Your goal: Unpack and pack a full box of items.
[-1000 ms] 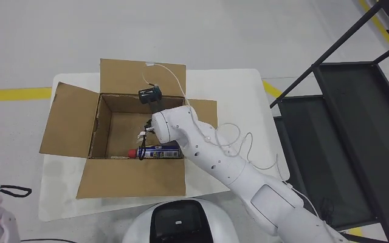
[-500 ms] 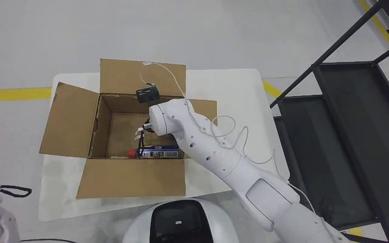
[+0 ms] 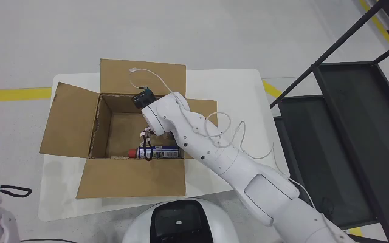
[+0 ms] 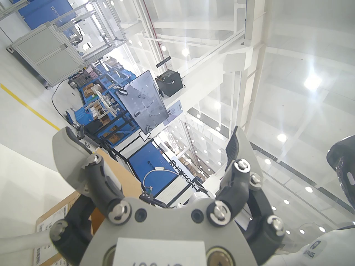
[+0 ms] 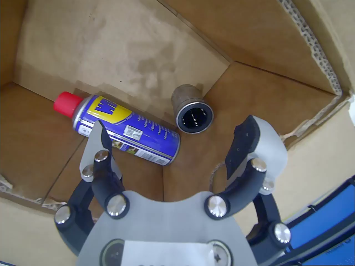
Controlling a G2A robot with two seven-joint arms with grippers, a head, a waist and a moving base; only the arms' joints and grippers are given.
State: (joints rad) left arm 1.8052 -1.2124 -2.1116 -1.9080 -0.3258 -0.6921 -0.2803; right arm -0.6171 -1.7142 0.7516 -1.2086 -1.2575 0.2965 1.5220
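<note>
An open cardboard box (image 3: 67,130) stands on the white table (image 3: 231,82). On its floor lies a blue spray can (image 5: 124,132) with a red cap, also visible from above as the spray can (image 3: 159,153) against the near wall. Beside it lies a short metal cylinder (image 5: 191,109) with a hollow bore. My right gripper (image 5: 173,134) hangs open inside the box, above the can's base end and the cylinder, touching neither; from the top, the right gripper (image 3: 146,138) sits low in the box. My left gripper (image 4: 155,145) is open, holding nothing, pointed up at the ceiling.
The box's four flaps (image 3: 143,76) are folded outward over the table. A dark metal rack (image 3: 340,133) stands to the right of the table. A cable (image 3: 143,76) loops from the right wrist over the far flap.
The right arm has swung a little to the left and deeper over the box, turning its gripper mostly in place. The can and cylinder have not moved.
</note>
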